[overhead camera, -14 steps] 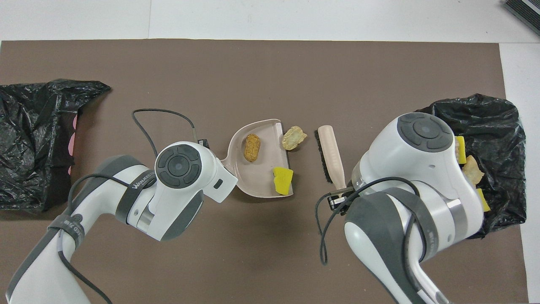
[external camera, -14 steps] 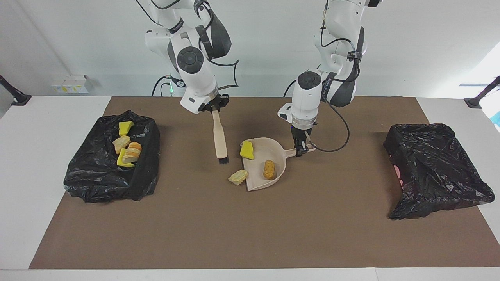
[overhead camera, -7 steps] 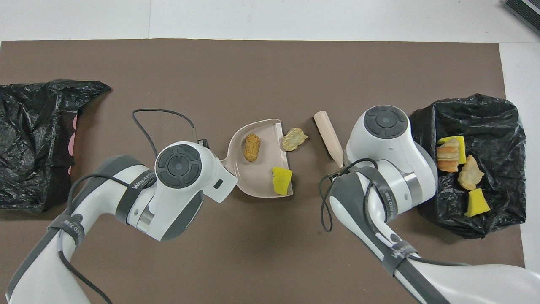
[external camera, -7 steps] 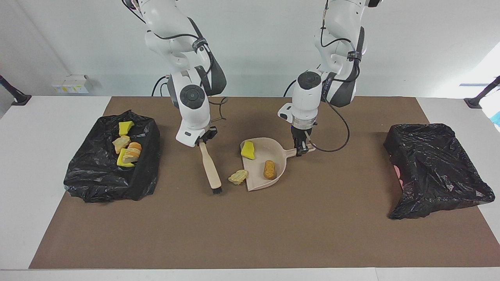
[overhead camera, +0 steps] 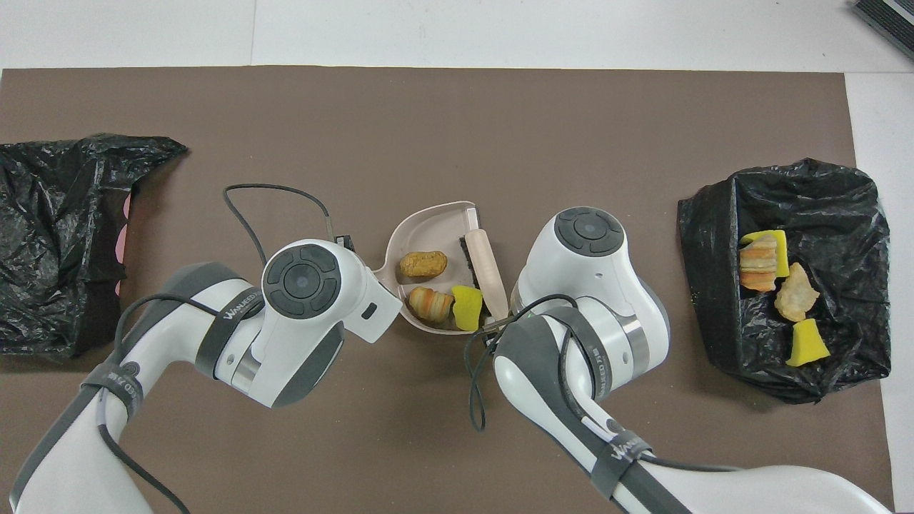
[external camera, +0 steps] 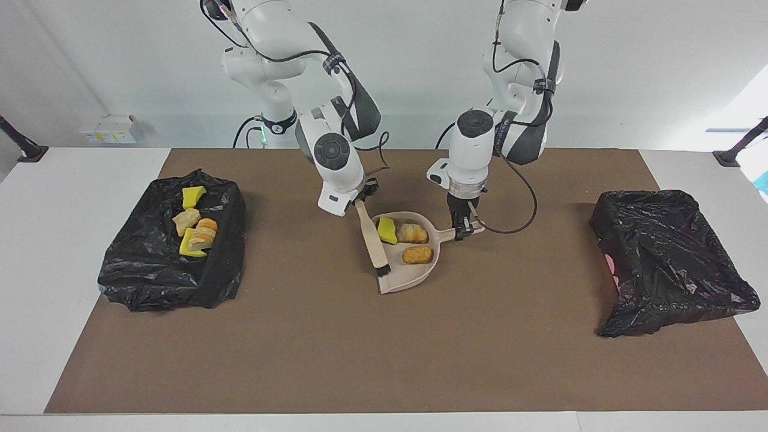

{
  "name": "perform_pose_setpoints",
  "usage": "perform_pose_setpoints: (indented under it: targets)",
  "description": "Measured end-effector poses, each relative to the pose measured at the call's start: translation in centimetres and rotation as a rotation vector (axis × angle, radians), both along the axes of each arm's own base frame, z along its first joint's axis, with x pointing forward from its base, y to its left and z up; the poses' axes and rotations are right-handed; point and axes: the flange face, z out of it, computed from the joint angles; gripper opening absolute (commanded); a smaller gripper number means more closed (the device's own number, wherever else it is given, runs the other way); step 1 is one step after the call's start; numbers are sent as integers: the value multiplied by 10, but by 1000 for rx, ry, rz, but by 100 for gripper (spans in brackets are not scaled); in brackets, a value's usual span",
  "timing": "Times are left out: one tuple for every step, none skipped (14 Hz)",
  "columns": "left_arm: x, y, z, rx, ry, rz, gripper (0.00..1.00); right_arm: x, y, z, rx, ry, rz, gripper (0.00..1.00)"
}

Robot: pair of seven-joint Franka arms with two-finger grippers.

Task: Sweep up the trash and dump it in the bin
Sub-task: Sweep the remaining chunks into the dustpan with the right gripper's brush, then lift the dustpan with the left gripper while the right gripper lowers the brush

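Mat point(external camera: 384, 348) of brown covers white table point(external camera: 78, 252), pale wall point(external camera: 630, 66)

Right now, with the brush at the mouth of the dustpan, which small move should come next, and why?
Probably lift the brush clear with the right gripper. All three loose pieces, the yellow sponge and two bread lumps, already lie inside the dustpan, whose handle the left gripper holds. The brush lies across its mouth, so it would likely hinder carrying the dustpan to a black bag.
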Motion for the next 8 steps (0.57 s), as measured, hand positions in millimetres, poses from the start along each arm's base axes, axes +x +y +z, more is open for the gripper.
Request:
perform_pose_setpoints:
  targets:
    - [0, 0, 0, -1, -1, -1, 0, -2, 3, 3, -3, 1, -9, 0]
    - [0, 0, 0, -1, -2, -5, 0, -3, 2, 8, -8, 1, -15, 0]
    - [1, 1, 0, -2, -3, -9, 0, -3, -3, 16, -13, 0, -22, 0]
    - [4, 5, 0, -7, -4, -8, 0, -2, -10, 30, -23, -3, -42, 0]
    - [8, 12, -1, -17, 0, -8, 0, -2, -22, 49, -39, -12, -84, 0]
    - [14, 21, -1, -31, 8, -14, 0, -3, -33, 68, -58, -18, -130, 0]
    - [21, 33, 0, -45, 15, -19, 0, -8, -42, 89, -83, -20, -177, 0]
    - [29, 48, 2, -56, 20, -24, 0, -18, -45, 109, -111, -29, -229, 0]
